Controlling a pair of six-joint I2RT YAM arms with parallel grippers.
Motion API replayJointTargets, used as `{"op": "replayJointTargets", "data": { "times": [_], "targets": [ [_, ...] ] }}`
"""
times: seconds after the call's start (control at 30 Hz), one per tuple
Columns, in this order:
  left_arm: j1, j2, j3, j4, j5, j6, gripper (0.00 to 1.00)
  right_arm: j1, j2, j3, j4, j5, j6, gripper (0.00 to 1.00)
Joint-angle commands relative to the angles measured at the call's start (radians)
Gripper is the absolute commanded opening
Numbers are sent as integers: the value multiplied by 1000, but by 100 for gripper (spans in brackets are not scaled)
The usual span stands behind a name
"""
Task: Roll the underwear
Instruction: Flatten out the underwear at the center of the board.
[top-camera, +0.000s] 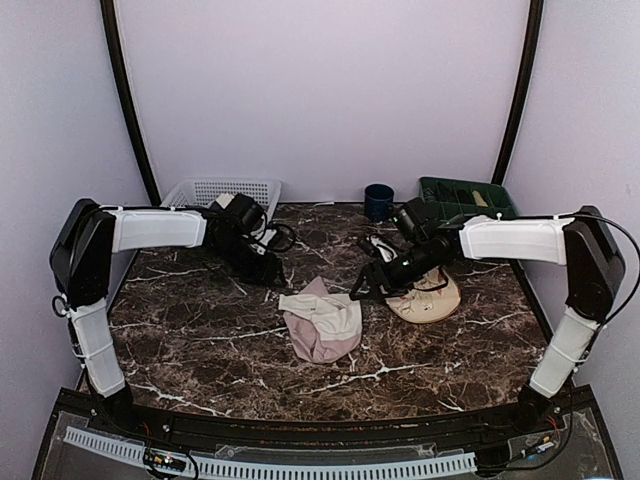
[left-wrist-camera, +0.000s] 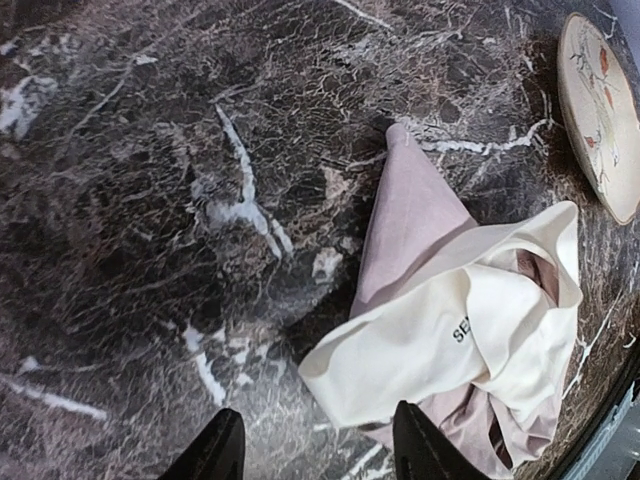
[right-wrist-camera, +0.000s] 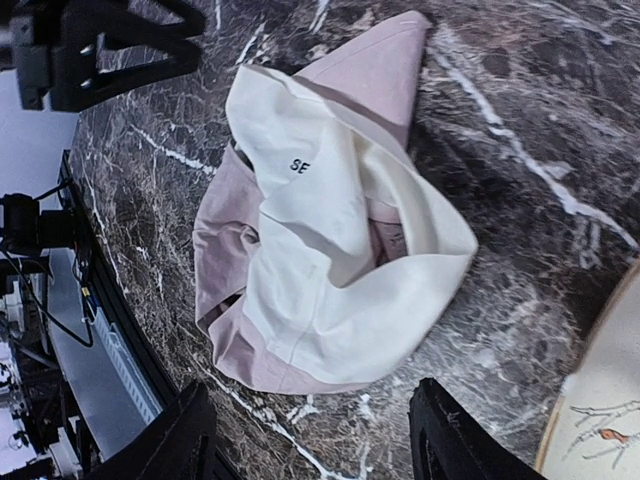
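The underwear (top-camera: 322, 320) lies crumpled near the middle of the dark marble table (top-camera: 200, 330), dusty-pink fabric with a wide cream waistband folded over on top. In the left wrist view the underwear (left-wrist-camera: 470, 330) shows small dark lettering. My left gripper (top-camera: 270, 275) hovers up and to the left of it, open, jaws apart with nothing between them (left-wrist-camera: 320, 450). From the right side, my right gripper (top-camera: 365, 290) hangs just beside the underwear (right-wrist-camera: 330, 240), also open and empty (right-wrist-camera: 315, 440).
A round cream plate (top-camera: 430, 298) with a bird pattern sits under the right arm, close to the underwear's right. Along the back edge stand a white basket (top-camera: 220, 190), a blue cup (top-camera: 378, 200) and a green crate (top-camera: 465, 197).
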Motion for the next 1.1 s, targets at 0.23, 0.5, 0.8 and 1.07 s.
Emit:
{"op": "replayJointTargets", "data": {
  "times": [0.23,0.5,0.8,1.07],
  "targets": [
    [-5,143,45,27,81,-20,41,64,39,42,-15,36,40,61],
    [-8,-42,-45,62,155,-27,0,105,151,61,16,51,47,50],
    [-105,-459,-83,75,331,-60,0,96,409,362,-83,201,-39,29],
    [-119,-568,-46,105,214,-184,0,26,318,432,-130,255,-101,41]
  ]
}}
